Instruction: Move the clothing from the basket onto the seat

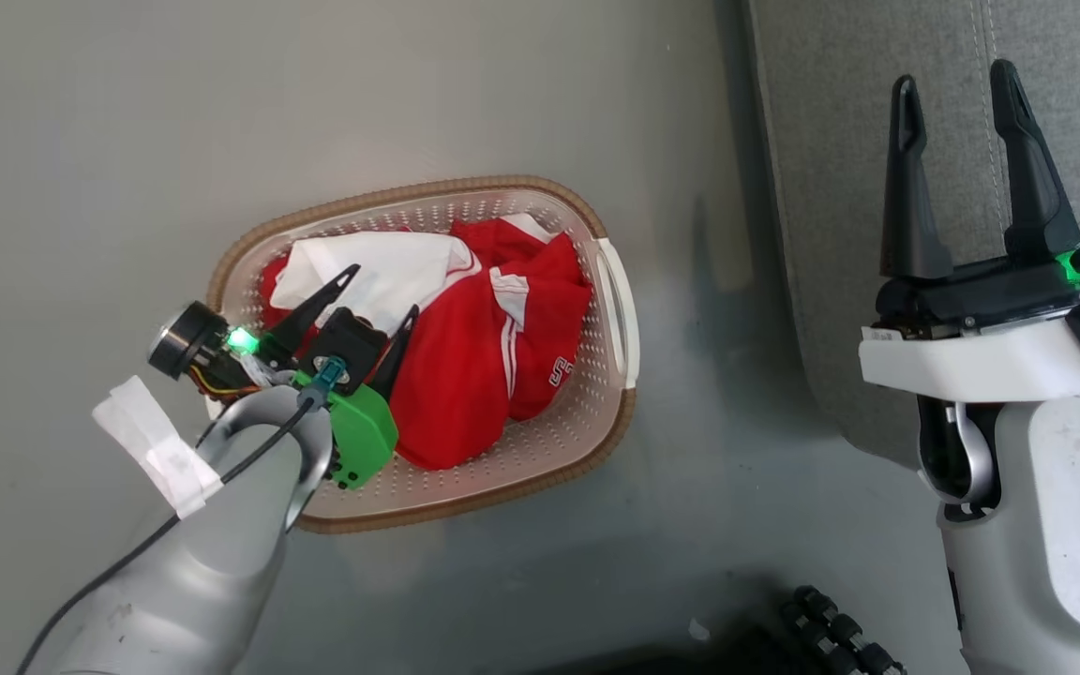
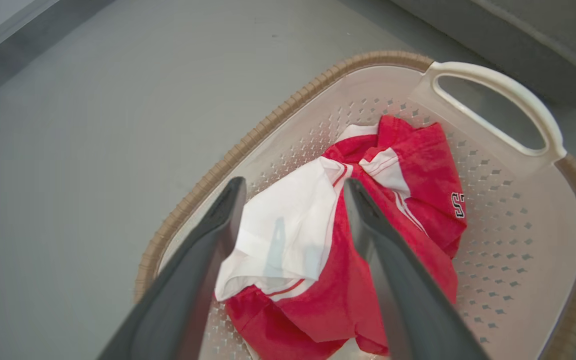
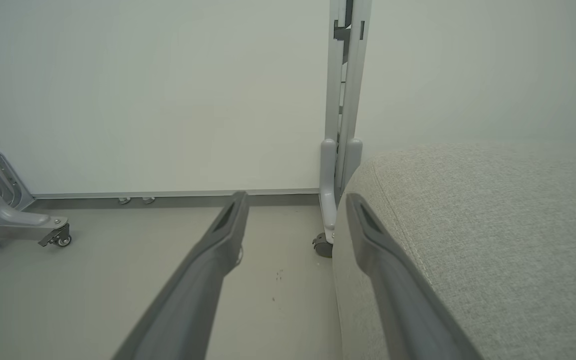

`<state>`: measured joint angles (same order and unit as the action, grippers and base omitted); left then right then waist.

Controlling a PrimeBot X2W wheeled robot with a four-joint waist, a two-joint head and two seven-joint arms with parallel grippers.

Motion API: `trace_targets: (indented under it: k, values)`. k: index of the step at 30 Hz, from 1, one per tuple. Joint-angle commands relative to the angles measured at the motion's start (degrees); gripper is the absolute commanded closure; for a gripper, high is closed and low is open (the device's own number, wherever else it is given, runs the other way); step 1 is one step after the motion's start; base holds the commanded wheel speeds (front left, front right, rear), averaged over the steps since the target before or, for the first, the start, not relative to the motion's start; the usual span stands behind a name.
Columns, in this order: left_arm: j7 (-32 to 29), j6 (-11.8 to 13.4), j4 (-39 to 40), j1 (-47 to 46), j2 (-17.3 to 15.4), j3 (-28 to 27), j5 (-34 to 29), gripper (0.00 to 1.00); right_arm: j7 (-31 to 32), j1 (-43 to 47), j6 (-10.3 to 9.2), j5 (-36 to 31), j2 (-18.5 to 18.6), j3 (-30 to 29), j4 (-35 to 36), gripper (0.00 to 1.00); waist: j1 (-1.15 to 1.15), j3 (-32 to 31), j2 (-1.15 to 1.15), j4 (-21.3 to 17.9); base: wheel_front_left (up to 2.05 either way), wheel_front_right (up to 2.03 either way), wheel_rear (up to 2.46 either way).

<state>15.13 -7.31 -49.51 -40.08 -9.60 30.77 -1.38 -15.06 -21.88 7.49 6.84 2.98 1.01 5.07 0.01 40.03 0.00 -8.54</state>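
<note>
The cream perforated basket [image 1: 610,291] with a brown rim stands on the grey floor. Inside lies the clothing [image 1: 488,347], a crumpled red heap with a white panel and white stripes. My left gripper [image 1: 381,292] hangs open over the heap's left part, fingers spread and holding nothing. In the left wrist view the left gripper [image 2: 293,187] brackets the white panel of the clothing [image 2: 398,165], inside the basket [image 2: 498,90]. The grey woven seat [image 1: 840,187] rises at the right. My right gripper [image 1: 957,84] is open above its edge, also seen as the right gripper [image 3: 295,200] beside the seat [image 3: 493,230].
A wheeled white partition post [image 3: 340,150] stands against the wall behind the seat's corner. Another wheeled frame leg [image 3: 28,222] sits at the left by the wall. Dark ribbed parts of my base [image 1: 840,633] show at the bottom of the head view.
</note>
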Motion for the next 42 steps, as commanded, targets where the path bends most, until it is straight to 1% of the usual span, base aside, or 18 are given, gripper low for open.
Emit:
trace_targets:
  k: [1,4,7,12,17,21,25,28,29,30,33,36,42]
  values:
    - [0.04,-0.21,-0.56,-2.12,-1.17,0.65,-0.72,0.0,-0.19,-1.27,0.0,0.94,-0.08,0.32,0.55,0.0,-0.01,5.67,0.0,-4.49,0.0,0.0,0.0]
    - [0.04,-0.24,-1.35,-3.95,-1.96,1.5,-0.37,0.0,-0.19,-1.9,0.0,1.95,-0.09,0.64,0.87,0.0,-0.01,7.81,0.0,-5.48,0.0,0.0,0.0]
    - [0.04,-0.24,-2.88,-6.09,-2.54,3.15,-1.46,0.0,-0.19,-2.4,0.0,2.38,-0.1,0.89,0.85,0.0,-0.01,9.34,0.0,-6.18,0.0,0.0,0.0]
    - [0.04,0.24,-8.0,-9.75,-2.43,5.24,-2.87,0.0,-0.19,-2.89,0.0,2.9,-0.08,1.41,0.91,0.0,-0.01,11.03,0.0,-7.31,0.0,0.0,0.0]
    - [-0.21,2.5,-15.04,-13.96,-2.08,7.96,-5.88,0.0,-0.19,-3.52,0.0,3.75,-0.1,1.88,1.16,0.0,-0.01,12.56,0.0,-8.13,0.0,0.0,0.0]
    - [-1.51,4.99,-19.27,-16.8,-2.4,9.79,-8.15,0.0,-0.19,-4.23,0.0,4.29,-0.08,2.34,0.97,0.0,-0.01,13.56,0.0,-8.51,0.0,0.0,0.0]
    - [-2.97,7.46,-21.62,-18.67,-3.09,11.3,-9.56,0.0,-0.19,-4.36,0.0,4.86,-0.07,2.59,0.82,0.0,-0.01,14.22,0.0,-8.67,0.0,0.0,0.0]
    - [-2.8,8.64,-22.32,-19.39,-3.16,11.57,-9.56,0.0,-0.19,-4.27,0.0,5.06,-0.08,2.57,0.71,0.0,-0.01,14.46,0.0,-8.61,0.0,0.0,0.0]
    - [-2.67,8.82,-22.43,-19.55,-3.09,11.68,-9.55,0.03,-0.19,-4.22,0.0,5.09,-0.08,2.54,0.69,0.0,-0.01,14.47,0.0,-8.55,0.0,0.0,0.0]
    - [-2.24,8.85,-22.47,-19.68,-2.9,11.7,-9.28,1.0,-0.19,-4.17,0.0,5.07,-0.07,2.48,0.66,0.0,-0.01,14.48,0.0,-8.44,0.0,0.0,0.0]
    - [-1.66,8.1,-22.78,-19.85,-2.49,11.83,-8.54,1.0,-0.19,-4.37,0.0,4.96,-0.08,2.48,0.45,0.0,-0.01,14.36,0.0,-8.05,0.0,0.0,0.0]
    - [-0.91,8.06,-22.92,-19.63,-1.81,11.89,-7.82,1.0,-0.19,-4.69,0.0,4.67,-0.07,2.52,0.28,0.0,-0.01,13.74,0.0,-7.36,0.0,0.0,0.0]
    - [0.02,8.83,-21.55,-17.42,-0.41,11.04,-5.7,1.0,-0.19,-4.43,0.0,3.52,-0.04,2.76,-0.34,0.0,-0.01,10.77,0.0,-5.64,0.0,0.0,0.0]
